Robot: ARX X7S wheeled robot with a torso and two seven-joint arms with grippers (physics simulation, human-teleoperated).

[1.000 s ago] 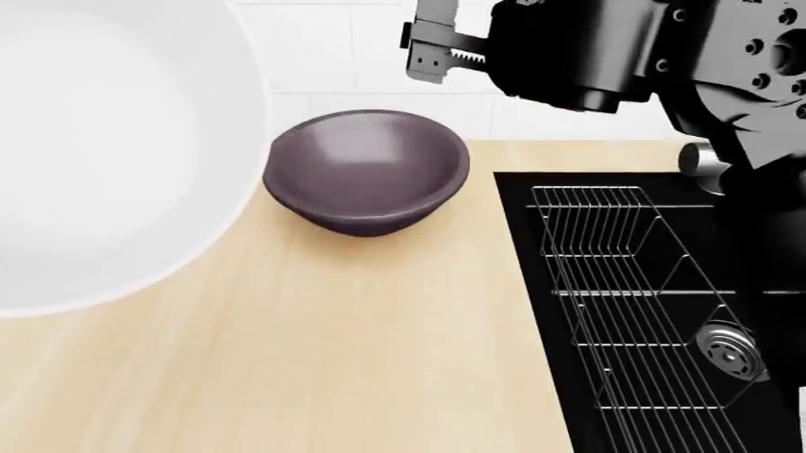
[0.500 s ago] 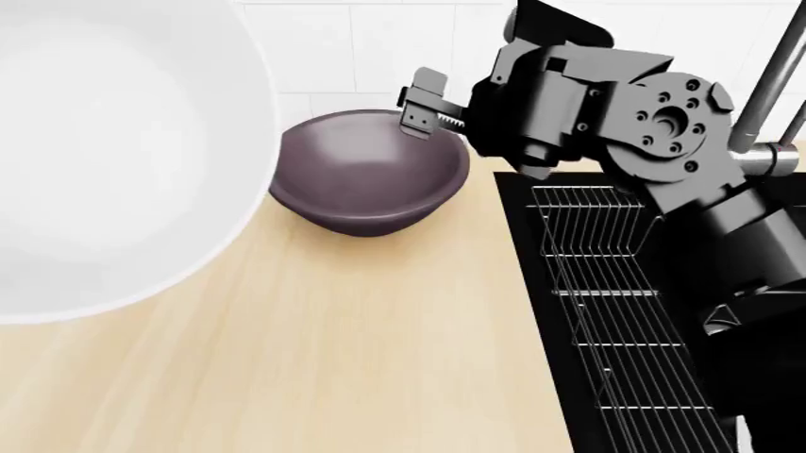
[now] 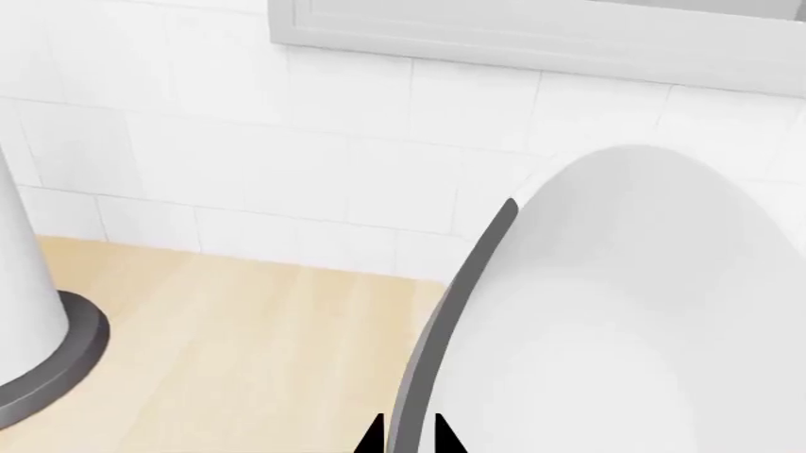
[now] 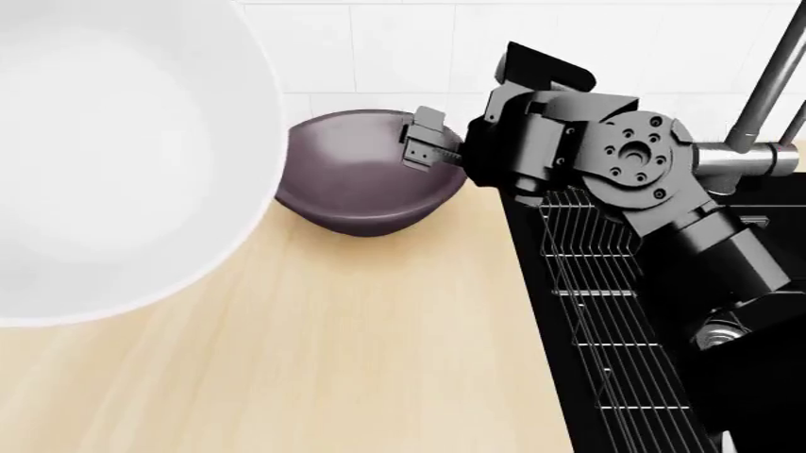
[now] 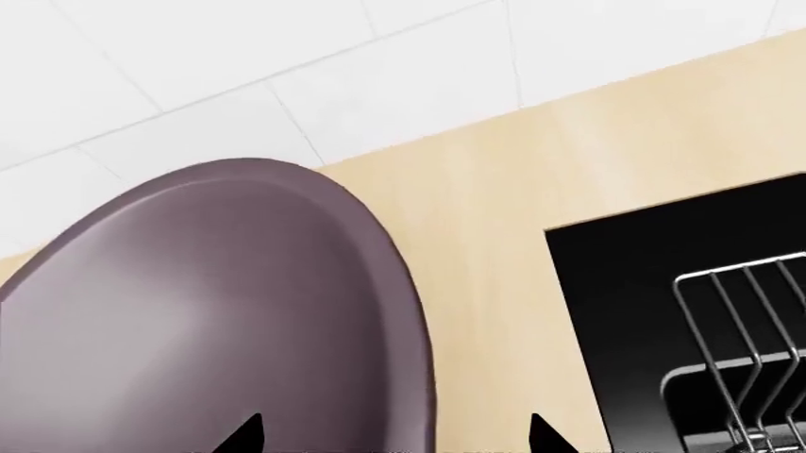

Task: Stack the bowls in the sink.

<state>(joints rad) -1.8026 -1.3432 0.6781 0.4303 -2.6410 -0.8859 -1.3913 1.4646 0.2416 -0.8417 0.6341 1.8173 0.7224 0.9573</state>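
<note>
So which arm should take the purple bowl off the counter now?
Right. The right gripper sits open at the purple bowl, its rim between the fingers in the right wrist view. The left gripper is shut on the white bowl.

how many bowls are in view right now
2. The white bowl is held up close at the head view's left, its rim pinched by the left gripper. The dark bowl sits on the counter beside the sink.

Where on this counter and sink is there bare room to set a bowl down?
Bare wooden counter lies between the raised white bowl, the dark bowl and the sink edge. Crowded: the right gripper at the dark bowl's rim, and the wire rack across the sink.
</note>
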